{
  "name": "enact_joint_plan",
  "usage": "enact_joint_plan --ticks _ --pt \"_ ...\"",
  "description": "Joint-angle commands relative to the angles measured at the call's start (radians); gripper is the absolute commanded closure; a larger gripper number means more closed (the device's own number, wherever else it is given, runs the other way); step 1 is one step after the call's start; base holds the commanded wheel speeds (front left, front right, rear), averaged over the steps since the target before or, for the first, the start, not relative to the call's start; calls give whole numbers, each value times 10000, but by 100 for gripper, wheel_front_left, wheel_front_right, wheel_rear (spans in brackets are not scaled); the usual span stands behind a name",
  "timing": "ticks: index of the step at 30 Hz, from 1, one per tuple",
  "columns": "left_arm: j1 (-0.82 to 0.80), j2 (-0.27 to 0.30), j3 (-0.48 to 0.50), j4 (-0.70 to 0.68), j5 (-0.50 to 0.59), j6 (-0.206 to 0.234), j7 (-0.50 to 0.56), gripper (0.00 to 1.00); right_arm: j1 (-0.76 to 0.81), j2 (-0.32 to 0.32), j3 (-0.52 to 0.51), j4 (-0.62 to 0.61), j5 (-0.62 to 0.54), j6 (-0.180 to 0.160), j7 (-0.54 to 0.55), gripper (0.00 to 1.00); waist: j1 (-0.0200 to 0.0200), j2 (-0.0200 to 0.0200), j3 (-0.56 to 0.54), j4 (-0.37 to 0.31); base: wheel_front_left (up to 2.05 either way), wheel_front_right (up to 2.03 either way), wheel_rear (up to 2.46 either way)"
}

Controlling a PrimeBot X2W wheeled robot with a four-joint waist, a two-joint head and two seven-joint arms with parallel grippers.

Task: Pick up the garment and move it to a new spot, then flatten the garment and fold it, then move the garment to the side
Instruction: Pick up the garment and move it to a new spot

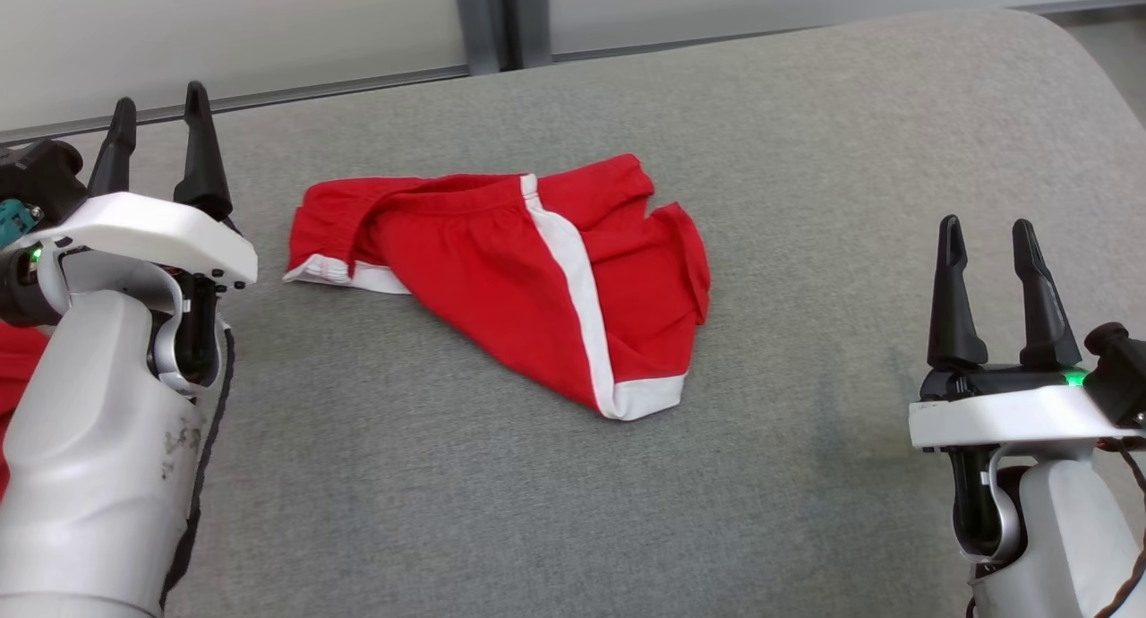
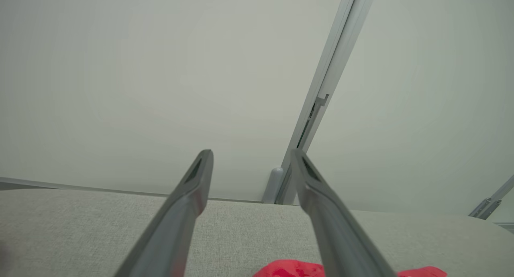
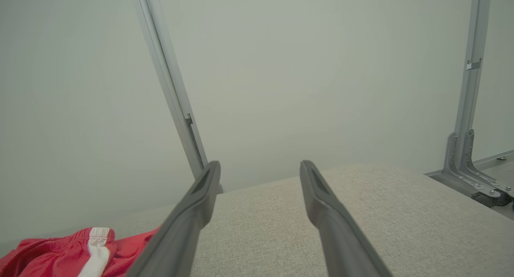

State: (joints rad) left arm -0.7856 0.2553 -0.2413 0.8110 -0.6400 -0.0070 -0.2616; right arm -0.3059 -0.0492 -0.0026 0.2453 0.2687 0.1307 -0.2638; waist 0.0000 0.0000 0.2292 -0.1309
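spreading across most of the head view, the grey padded surface carried the red garment near its middle, crumpled into a loose wedge with folds doubled over one another. the left pincer stood wide and empty near the cloth's left end, the right pincer equally wide and empty, well apart to the right. the cloth looked light, soft and limp, so it would likely sag and slide rather than hold a shape, and a thin pinch of one layer might slip. the white stripe and the white hem corner seemed the firmest, easiest edges to grip.
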Motion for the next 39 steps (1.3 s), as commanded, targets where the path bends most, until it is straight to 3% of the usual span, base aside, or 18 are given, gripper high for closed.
enact_joint_plan --ticks 1,6,9,14,19,26,39 --pt "346 -107 287 -488 222 -89 -43 0 117 -25 -40 -24 -99 0 -13 0 0 0 -179 302 0 0 0" --pt "1532 -615 1118 -2408 971 -516 -34 0 402 -26 -157 -16 -275 0 -13 0 0 0 -572 864 0 0 0" --pt "2512 -965 1535 -3380 1584 -273 -34 0 652 -28 -170 -6 -417 0 -13 0 0 0 -818 1158 0 0 0" --pt "4263 -1557 1772 -4875 2537 -389 -29 0 1022 -25 -198 -32 -443 0 -13 0 0 0 -1126 1519 0 0 0" --pt "5797 -1923 1933 -5937 3326 -205 -28 0 1327 -28 -133 8 -728 0 -11 0 0 0 -1332 1681 0 0 0" --pt "6844 -2044 1886 -6628 3692 -92 -28 0 1503 -25 -152 -6 -823 0 -11 0 0 0 -1409 1807 0 0 0" --pt "6991 -2029 1490 -6694 3269 239 -29 0 1520 -25 -125 27 -593 0 -13 0 0 0 -1381 1876 0 0 0"
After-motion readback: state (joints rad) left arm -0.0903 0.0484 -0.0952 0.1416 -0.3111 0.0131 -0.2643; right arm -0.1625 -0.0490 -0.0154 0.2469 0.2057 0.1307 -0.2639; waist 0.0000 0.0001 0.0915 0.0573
